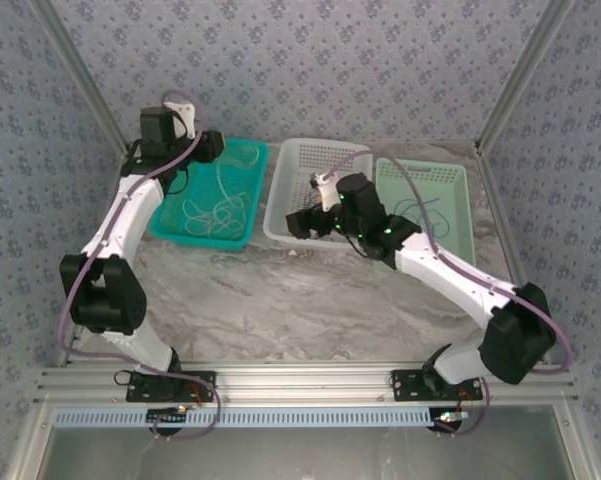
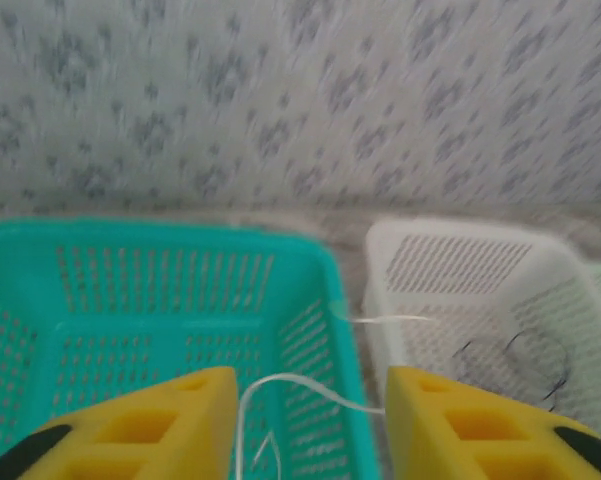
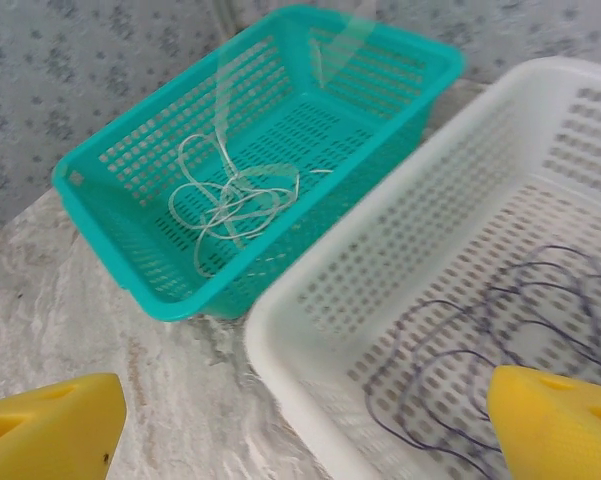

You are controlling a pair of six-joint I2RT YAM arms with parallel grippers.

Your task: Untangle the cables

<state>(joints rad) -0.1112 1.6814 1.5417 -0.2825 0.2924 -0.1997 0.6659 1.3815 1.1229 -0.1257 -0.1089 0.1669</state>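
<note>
Against teal basket, pale cable [image 2: 298, 380] crosses left pincer's [image 2: 310, 425] gap.

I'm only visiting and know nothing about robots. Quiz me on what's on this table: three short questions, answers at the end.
1. True or false: the pale whitish thin cables lie inside the teal plastic slotted basket.
2. Which basket stands in the middle of the row? A) teal B) white C) pale green
3. In a word: are the left arm's yellow fingers apart or pressed together?

Key
1. True.
2. B, the white plastic slotted basket.
3. Apart, with one whitish cable running through the gap.
</note>
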